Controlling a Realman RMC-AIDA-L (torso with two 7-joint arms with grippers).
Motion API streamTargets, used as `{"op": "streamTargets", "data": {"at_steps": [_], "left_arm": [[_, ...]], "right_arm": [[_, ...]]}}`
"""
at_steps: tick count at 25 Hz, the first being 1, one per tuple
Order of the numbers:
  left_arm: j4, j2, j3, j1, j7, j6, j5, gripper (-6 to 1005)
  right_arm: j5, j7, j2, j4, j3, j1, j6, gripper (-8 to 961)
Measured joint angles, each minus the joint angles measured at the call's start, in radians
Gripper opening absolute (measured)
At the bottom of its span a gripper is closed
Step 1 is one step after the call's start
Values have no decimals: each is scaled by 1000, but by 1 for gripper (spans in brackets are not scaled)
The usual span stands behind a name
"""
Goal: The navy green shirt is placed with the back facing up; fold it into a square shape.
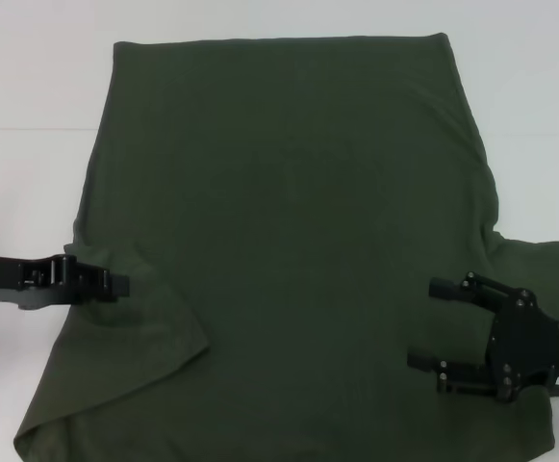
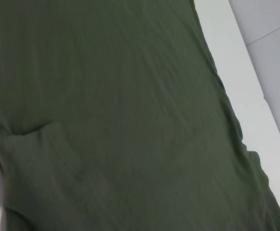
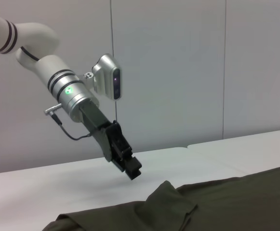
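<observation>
The navy green shirt (image 1: 289,221) lies spread flat over most of the white table, plain side up, and it also fills the left wrist view (image 2: 120,110). Its left sleeve (image 1: 154,332) is folded inward onto the body, and that fold shows as a raised flap (image 3: 171,202). My left gripper (image 1: 117,286) hangs a little above this sleeve at the shirt's left edge, fingers slightly apart and holding nothing; in the right wrist view it (image 3: 134,172) is clear of the cloth. Over the shirt's right side, near the right sleeve (image 1: 539,260), my right gripper (image 1: 421,323) is open and empty.
Bare white table (image 1: 29,144) shows left of the shirt, behind it and to the right (image 1: 539,135). The table's far edge and a grey floor (image 2: 270,43) appear in the left wrist view. A plain wall (image 3: 178,72) stands behind the table.
</observation>
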Motion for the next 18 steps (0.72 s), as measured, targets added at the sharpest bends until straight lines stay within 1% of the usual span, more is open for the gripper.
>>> {"op": "streamTargets", "data": {"at_steps": [6,11,15,18], "left_arm": [[7,-1,-11,11,23,-8,-22,285],[7,-8,-4,12,114,36,-27,531],[14,-23,3,12,256,90,-40,622],[39,-43,2,23,391,132,-62,690]], "right_arm": [[3,-1,0,-1,0,1,0,914],[10,-2,-1,0,0,1,10,914],[37,-2,-2,0,6,-6,12,914],[44,2,-2,0,19,-9,16,914]]}}
